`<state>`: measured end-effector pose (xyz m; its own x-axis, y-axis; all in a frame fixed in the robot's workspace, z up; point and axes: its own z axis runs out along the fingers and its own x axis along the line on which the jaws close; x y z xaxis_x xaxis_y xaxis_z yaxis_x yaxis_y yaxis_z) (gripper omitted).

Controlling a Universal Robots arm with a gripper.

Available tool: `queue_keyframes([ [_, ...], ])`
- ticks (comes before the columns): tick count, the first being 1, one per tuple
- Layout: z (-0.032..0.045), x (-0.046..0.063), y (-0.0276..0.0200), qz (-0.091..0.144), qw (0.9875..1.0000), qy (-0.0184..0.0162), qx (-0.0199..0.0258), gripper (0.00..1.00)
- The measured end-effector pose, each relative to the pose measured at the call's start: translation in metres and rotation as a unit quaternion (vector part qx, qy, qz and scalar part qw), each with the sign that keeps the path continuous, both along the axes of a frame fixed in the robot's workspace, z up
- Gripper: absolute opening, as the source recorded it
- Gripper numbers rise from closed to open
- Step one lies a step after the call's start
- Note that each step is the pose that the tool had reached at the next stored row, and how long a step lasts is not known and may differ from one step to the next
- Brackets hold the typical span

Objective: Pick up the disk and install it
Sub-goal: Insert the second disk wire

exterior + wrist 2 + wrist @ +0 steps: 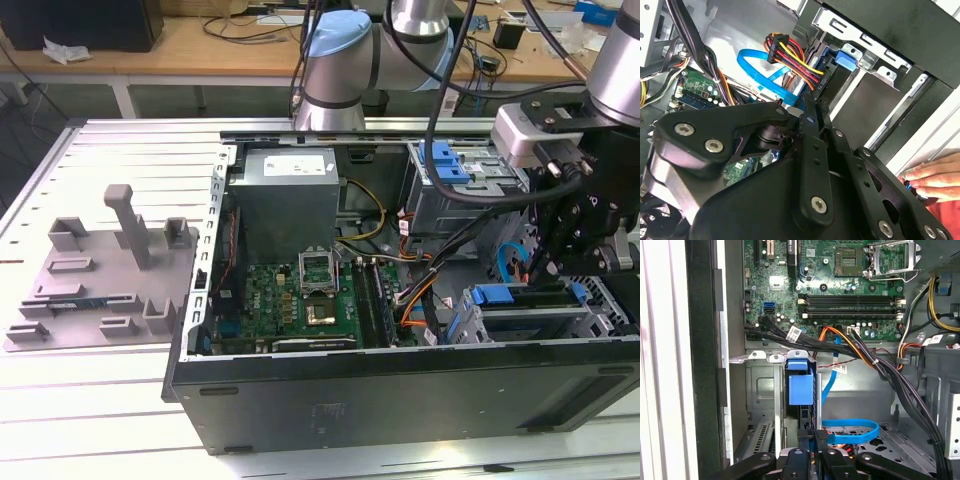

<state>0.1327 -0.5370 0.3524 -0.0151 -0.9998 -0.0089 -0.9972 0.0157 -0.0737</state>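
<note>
- Blue-framed disk [801,385] sits edge-on in the lower drive cage [760,390], cabled.
- Hand [812,452] is down right at it, closed on something.
- Disk looks stiff, fairly heavy, shock-sensitive; grip the carrier's sides.

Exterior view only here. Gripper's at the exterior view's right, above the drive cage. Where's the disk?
Observer: In the first wrist view, the disk stands edge-on in a drive cage slot, just beyond the gripper.
Operator: Cables there?
Observer: In the second wrist view, a multicoloured power cable ends at the blue-framed bay; seating unclear.
Operator: Anyone near?
Observer: A person's hand rests at the case edge.
</note>
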Motion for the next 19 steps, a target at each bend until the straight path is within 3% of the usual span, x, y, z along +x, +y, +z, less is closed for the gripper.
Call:
queue_keyframes([
  [19, -0.0076, 0.0008, 0.0000, 0.015, 0.9999, 0.0000, -0.0001, 0.16],
])
